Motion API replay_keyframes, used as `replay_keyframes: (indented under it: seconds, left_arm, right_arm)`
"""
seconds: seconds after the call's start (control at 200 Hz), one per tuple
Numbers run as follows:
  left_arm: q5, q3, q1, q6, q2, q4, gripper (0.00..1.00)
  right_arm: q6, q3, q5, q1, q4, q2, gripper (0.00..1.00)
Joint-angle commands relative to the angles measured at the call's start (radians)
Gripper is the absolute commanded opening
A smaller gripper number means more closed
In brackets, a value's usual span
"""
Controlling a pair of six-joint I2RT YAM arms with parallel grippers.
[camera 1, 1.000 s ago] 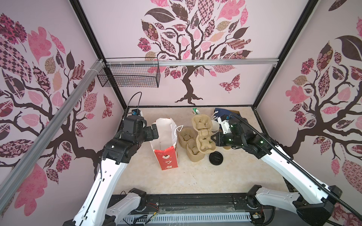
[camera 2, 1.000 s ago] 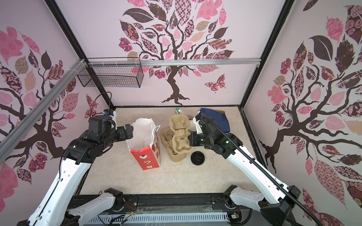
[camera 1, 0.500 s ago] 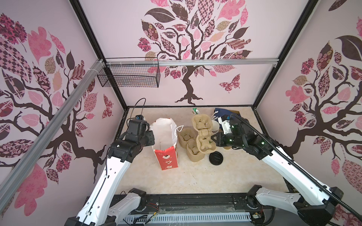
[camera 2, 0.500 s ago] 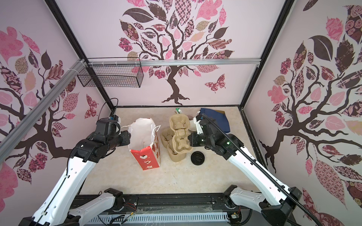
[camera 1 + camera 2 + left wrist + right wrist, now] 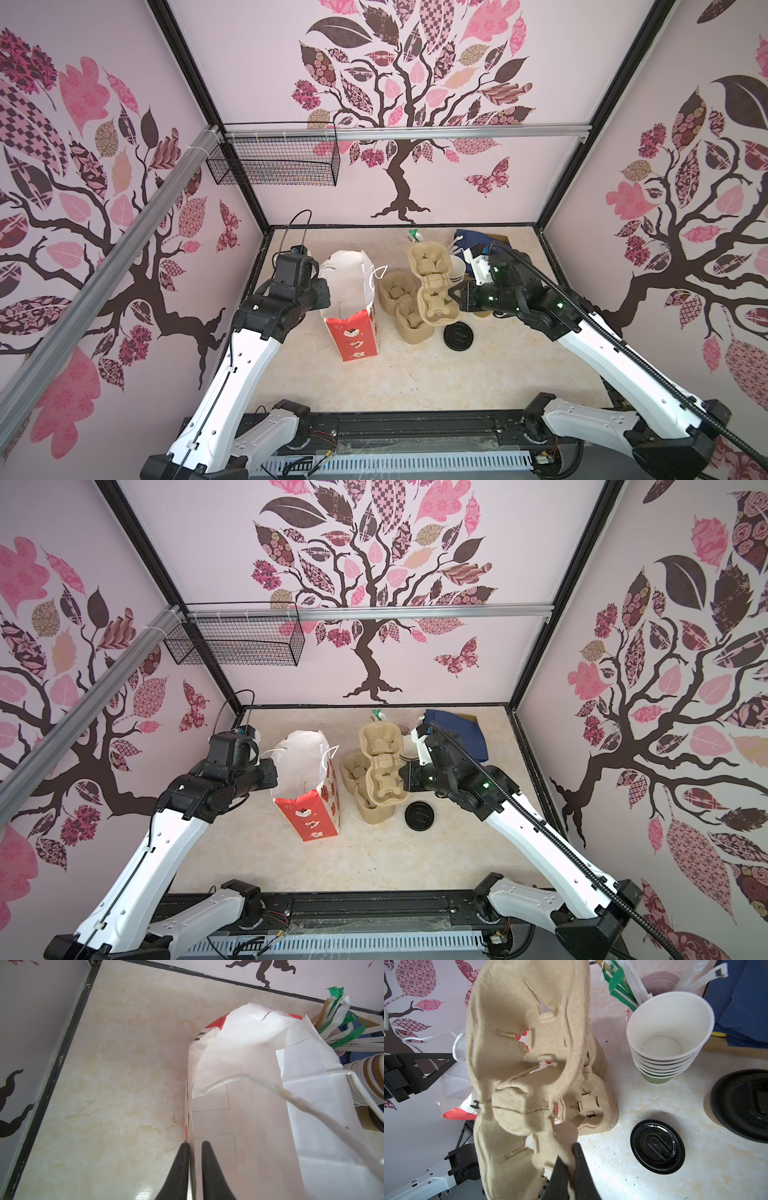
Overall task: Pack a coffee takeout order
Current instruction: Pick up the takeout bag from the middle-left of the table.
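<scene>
A tan pulp two-cup carrier [image 5: 432, 286] [image 5: 380, 766] [image 5: 519, 1043] hangs tilted above a stack of like carriers [image 5: 405, 311] [image 5: 593, 1105]. My right gripper [image 5: 457, 297] [image 5: 405, 779] [image 5: 571, 1159] is shut on its near rim. A red and white paper bag [image 5: 351, 299] [image 5: 307, 771] [image 5: 259, 1105] stands open to the left of it. My left gripper [image 5: 326, 291] [image 5: 274, 777] [image 5: 195, 1147] is shut on the bag's left wall, one finger outside and one inside. A black lid [image 5: 458, 334] [image 5: 419, 816] [image 5: 657, 1146] lies alone on the table. The navy napkin [image 5: 471, 239] [image 5: 745, 1001] lies at the back right.
A stack of lidless paper cups [image 5: 457, 266] [image 5: 668, 1043] stands behind my right gripper, with a pink cup of wrapped straws [image 5: 415, 237] [image 5: 658, 980] farther back. More black lids [image 5: 741, 1103] sit by the cups. A wire basket [image 5: 274, 166] hangs on the back left wall.
My left gripper has come in against the bag's left wall and closed on it. The right arm and the carrier it holds have stayed in place.
</scene>
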Motion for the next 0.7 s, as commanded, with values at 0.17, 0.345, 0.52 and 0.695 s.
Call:
replay_keyframes:
  seconds: [0.17, 0.345, 0.52, 0.695]
  left_arm:
    - [0.052, -0.02, 0.005, -0.015, -0.033, 0.054, 0.0]
    - [0.082, -0.032, 0.005, -0.052, -0.065, 0.087, 0.0]
    - [0.101, -0.066, 0.005, -0.104, -0.123, 0.151, 0.0]
    - [0.103, -0.092, 0.005, -0.128, -0.137, 0.169, 0.0]
  right_arm:
    - [0.007, 0.012, -0.023, -0.003, 0.013, -0.018, 0.0]
    - [0.011, 0.015, -0.032, -0.003, 0.032, -0.003, 0.01]
    - [0.026, 0.045, -0.046, -0.004, 0.048, 0.036, 0.01]
    - [0.036, 0.078, -0.044, -0.003, 0.067, 0.051, 0.01]
